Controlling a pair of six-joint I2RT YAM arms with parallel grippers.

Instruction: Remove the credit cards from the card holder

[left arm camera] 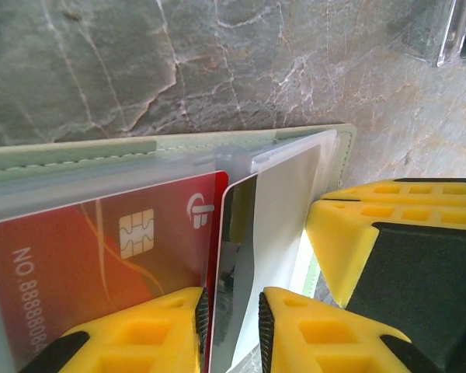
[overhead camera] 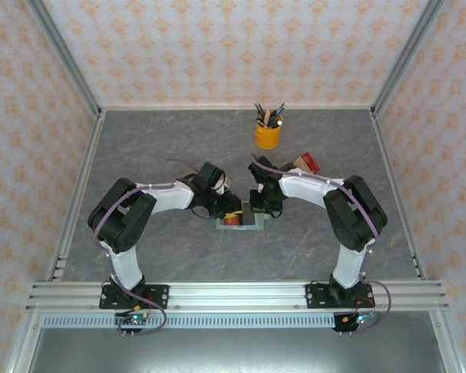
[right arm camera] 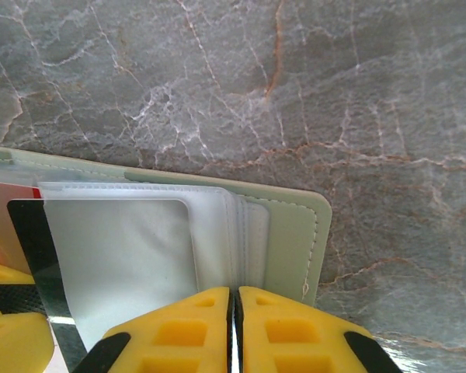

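The sage-green card holder lies open on the grey table between both arms. In its clear sleeve sits a red credit card with a chip. A second credit card, showing its pale back and dark stripe, slants out over the holder. My left gripper has narrow jaws closed in on that card's lower edge, the card crossing the gap. From above, this gripper is at the holder's left. My right gripper is shut on the clear sleeves by the holder's right edge. The pale card lies left of it.
A yellow cup of pens stands at the back. A cluster of dark, tan and red blocks sits behind the right arm. Patterned walls enclose the table on three sides, and a metal rail runs along the near edge.
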